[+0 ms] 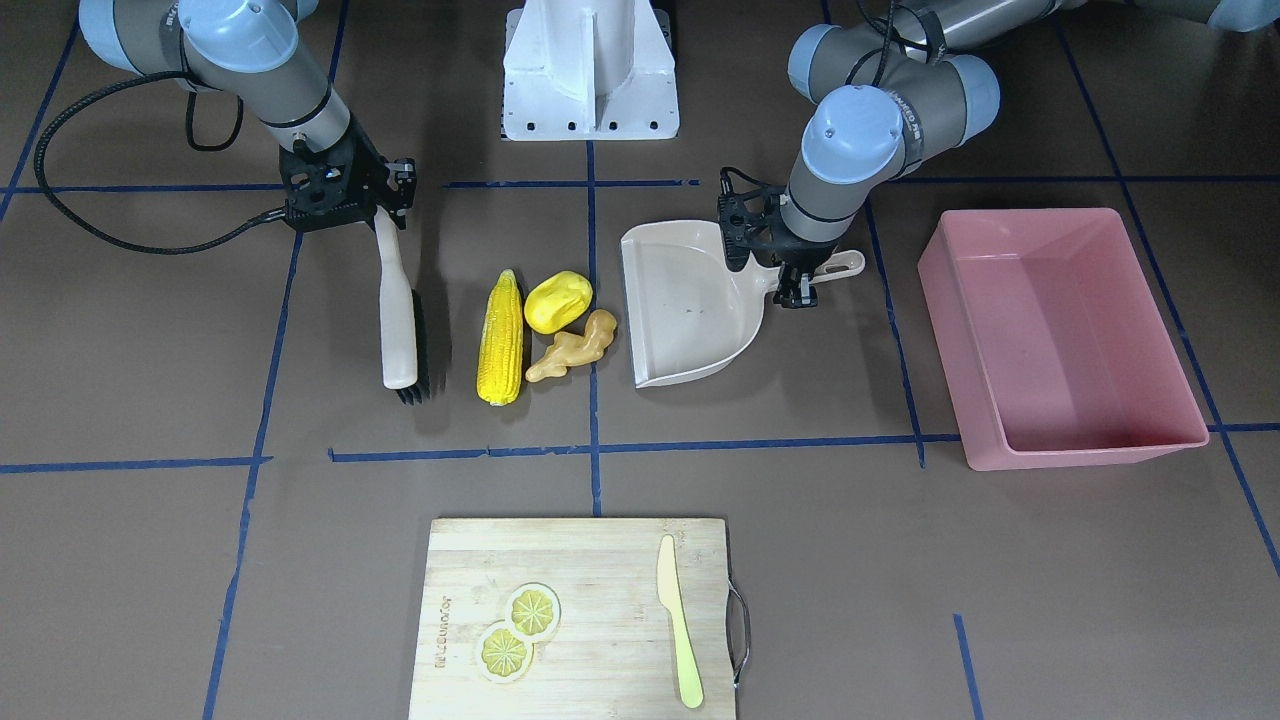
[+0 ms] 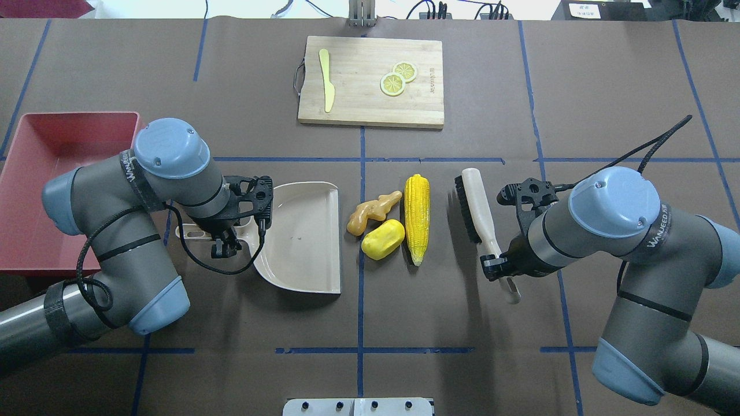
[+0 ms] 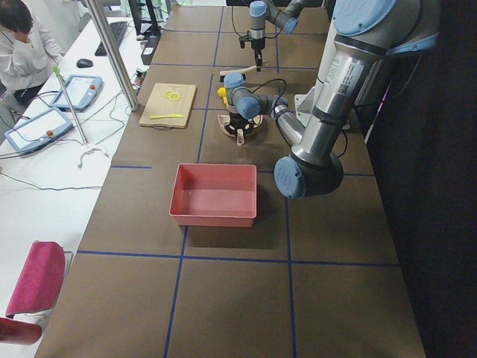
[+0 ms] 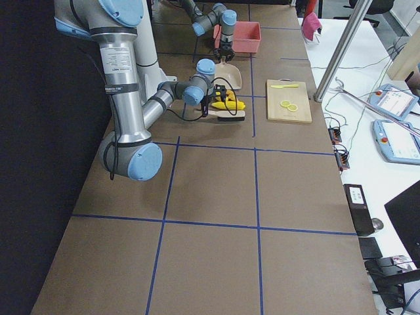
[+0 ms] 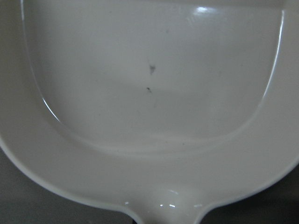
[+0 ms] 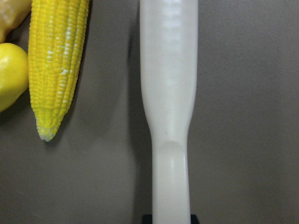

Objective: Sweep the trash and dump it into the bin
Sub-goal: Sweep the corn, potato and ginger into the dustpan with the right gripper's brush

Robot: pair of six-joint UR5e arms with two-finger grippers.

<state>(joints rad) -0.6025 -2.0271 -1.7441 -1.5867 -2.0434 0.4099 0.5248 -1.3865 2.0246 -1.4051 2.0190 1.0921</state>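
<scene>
- Table (image 1: 150, 600) covered in brown, crossed by blue tape lines, bears all that follows
- Large pink rectangular plastic bin (image 1: 1090, 452) stands on the robot's left, apart from the dustpan; the front-facing view shows its whole inner floor, while in the overhead view the left arm covers part of it
- Rectangular wooden cutting board (image 1: 600, 570) lies across the table from the robot
- Beige plastic dustpan (image 1: 690, 310) lies with its wide mouth toward the trash; only the left wrist view shows the small dark specks on its floor
- White-handled brush with black bristles (image 1: 398, 310) is held up off the table, parallel to the corn, bristles toward it; the right wrist view shows only its pale back
- Yellow toy corn cob (image 1: 502, 340) lies on the table between brush and lump
- Pale yellow plastic knife (image 1: 678, 620) lies on the board by its wire handle
- Left gripper (image 1: 800, 285) is clamped on the dustpan's handle
- Right gripper (image 1: 385, 215) is clamped on the brush's handle
- Yellow rounded lump (image 1: 558, 301) sits close against the corn
- Small tan knobbly ginger root (image 1: 575, 347) touches the lump, just short of the dustpan's lip
- Two flat lemon slices (image 1: 518, 630) overlap on the board, well apart from the trash
</scene>
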